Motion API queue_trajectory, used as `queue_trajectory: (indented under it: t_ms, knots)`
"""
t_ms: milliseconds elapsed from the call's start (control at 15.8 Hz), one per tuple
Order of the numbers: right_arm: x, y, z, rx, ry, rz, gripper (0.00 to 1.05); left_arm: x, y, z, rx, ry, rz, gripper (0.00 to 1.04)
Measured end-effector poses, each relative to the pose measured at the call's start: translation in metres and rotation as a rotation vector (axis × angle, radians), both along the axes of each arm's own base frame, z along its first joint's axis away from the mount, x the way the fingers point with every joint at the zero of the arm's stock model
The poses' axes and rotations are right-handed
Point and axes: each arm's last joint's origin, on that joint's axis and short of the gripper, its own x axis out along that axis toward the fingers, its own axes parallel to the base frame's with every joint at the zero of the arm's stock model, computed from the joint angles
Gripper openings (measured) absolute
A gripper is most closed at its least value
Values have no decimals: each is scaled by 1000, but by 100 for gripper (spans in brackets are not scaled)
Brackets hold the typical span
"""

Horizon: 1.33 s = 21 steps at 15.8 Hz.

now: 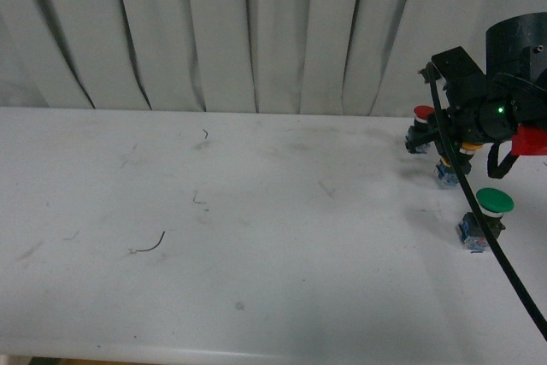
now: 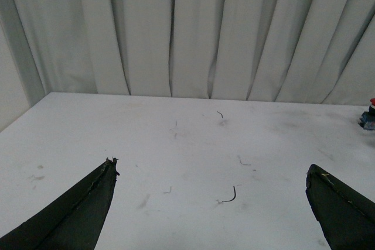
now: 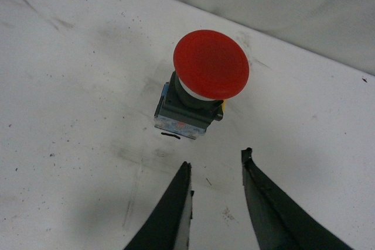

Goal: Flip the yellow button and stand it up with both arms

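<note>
Right gripper (image 3: 215, 165) fingers sit slightly apart with bare table between the tips, nothing clamped. It hangs just beside the red-capped button (image 3: 210, 65), tips short of the blue base and not touching it. That button stands upright: red mushroom cap on top, black collar, blue contact block on the table. A sliver of yellow (image 3: 223, 104) peeks out just behind its collar in the right wrist view; too small to say what it is.

Front view: right arm (image 1: 491, 104) comes in from the right edge, black body with a green LED lit and a red part on its side, black cable (image 1: 487, 232) trailing down toward the near edge. It covers most of the button cluster. Red-capped button (image 1: 421, 113) shows at the arm's left. Yellow button (image 1: 448, 168) is just below the arm, mostly hidden: only a bit of yellow-orange and blue shows, so orientation cannot be told. Green-capped button (image 1: 489, 211) stands upright nearer the camera, apart from the other two, the cable crossing in front of it.

Left gripper (image 2: 211, 177) is wide open, both black fingers (image 2: 88, 203) far apart over bare table (image 2: 176, 144), well away from the buttons. White pleated curtain (image 1: 214, 23) backs the table. Small dark wire scrap (image 1: 149, 245) lies on the left half of the table.
</note>
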Motion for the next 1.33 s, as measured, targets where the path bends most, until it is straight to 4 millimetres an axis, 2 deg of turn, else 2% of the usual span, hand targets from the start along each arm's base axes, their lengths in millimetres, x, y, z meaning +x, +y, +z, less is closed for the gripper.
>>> queue_trajectory:
  t_ms: [443, 506, 695, 759, 948, 1075, 1201, 1264, 1328]
  knots:
    - [0, 0, -4, 10, 8, 8, 100, 0, 0, 0, 0, 0, 0, 98]
    - [0, 1, -4, 14, 4, 14, 97, 0, 0, 0, 0, 0, 0, 98]
    - [-8, 1, 6, 47, -6, 31, 98, 0, 0, 0, 0, 0, 0, 98]
    - [-12, 1, 16, 67, -34, 46, 98, 0, 0, 0, 0, 0, 0, 98]
    - [-40, -5, 68, 155, -172, 107, 98, 0, 0, 0, 0, 0, 0, 98]
    - [-79, -26, 103, 238, -294, 124, 98, 0, 0, 0, 0, 0, 0, 98]
    - [-133, -39, 137, 285, -428, 156, 98, 0, 0, 0, 0, 0, 0, 98]
    - [-169, -32, 154, 293, -527, 44, 87, 0, 0, 0, 0, 0, 0, 98]
    - [-214, -24, 161, 303, -521, -35, 74, 0, 0, 0, 0, 0, 0, 98]
